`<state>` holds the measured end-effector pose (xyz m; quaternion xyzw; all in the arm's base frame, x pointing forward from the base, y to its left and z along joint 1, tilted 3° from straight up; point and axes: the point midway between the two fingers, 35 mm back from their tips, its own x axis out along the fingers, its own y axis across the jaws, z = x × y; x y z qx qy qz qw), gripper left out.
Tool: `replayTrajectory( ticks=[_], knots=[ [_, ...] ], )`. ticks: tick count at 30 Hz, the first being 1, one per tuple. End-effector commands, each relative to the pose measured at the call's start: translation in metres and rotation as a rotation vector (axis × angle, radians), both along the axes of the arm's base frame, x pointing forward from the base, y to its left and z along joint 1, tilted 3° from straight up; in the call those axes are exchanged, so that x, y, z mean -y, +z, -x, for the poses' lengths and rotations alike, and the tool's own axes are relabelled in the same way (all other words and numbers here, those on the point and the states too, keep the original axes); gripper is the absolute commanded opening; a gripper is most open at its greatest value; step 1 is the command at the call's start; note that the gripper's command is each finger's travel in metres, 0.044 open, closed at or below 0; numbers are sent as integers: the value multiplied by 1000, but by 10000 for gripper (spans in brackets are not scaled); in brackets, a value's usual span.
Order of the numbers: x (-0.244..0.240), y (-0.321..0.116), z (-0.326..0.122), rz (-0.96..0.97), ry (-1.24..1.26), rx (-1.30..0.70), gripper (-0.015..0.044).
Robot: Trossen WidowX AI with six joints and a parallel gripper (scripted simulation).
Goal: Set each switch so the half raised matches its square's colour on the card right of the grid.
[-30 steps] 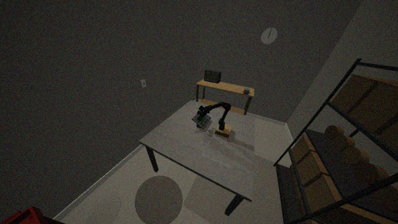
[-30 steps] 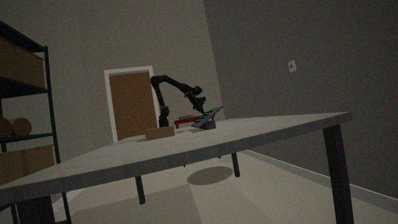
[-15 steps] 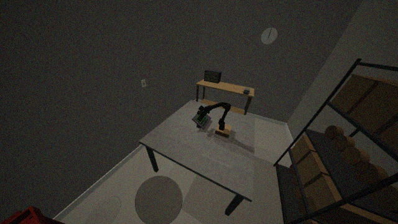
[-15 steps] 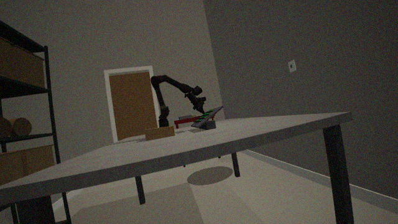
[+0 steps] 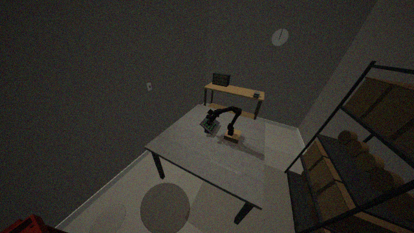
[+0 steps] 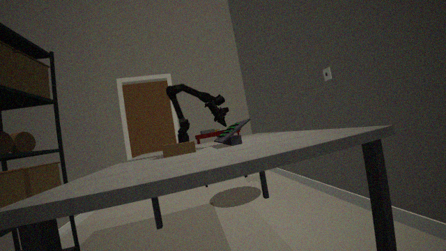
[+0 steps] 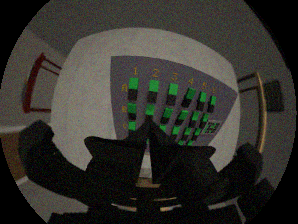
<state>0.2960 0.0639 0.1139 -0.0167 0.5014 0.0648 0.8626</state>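
Observation:
A tilted grey switch panel (image 5: 208, 129) (image 6: 233, 130) (image 7: 127, 70) stands on the table, with a grid of green and dark grey rocker switches (image 7: 174, 110). A small card (image 7: 212, 127) with green and dark squares sits at the panel's right edge in the wrist view. My gripper (image 7: 149, 122) (image 6: 223, 123) (image 5: 211, 120) is shut and empty. Its tips hover just above the near rows of the grid, towards the left columns. The scene is dim and the single switch states are hard to read.
The arm's base stands on a wooden block (image 5: 233, 136) (image 6: 178, 148) on the grey table (image 5: 194, 155) (image 6: 265, 146). A red rack (image 6: 205, 135) (image 7: 36, 79) lies off to the left of the panel. A shelf unit (image 5: 356, 145) stands beside the table and a bench (image 5: 234, 90) behind it.

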Motion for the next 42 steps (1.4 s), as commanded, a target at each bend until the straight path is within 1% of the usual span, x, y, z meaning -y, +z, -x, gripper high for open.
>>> replayTrajectory(
  ticks=[1, 6, 11, 13, 16, 20, 42],
  knots=[
    [3, 37, 15, -9, -6, 51, 0],
    [2, 38, 18, -9, -6, 51, 0],
    [-20, 12, 63, -12, -6, 46, 0],
    [-23, 8, 69, -12, -6, 47, 0],
    [-23, 6, 68, -13, -6, 48, 0],
    [-26, -21, 52, -16, -7, 72, 0],
    [-28, -42, 39, -16, -7, 75, 0]
  ],
)
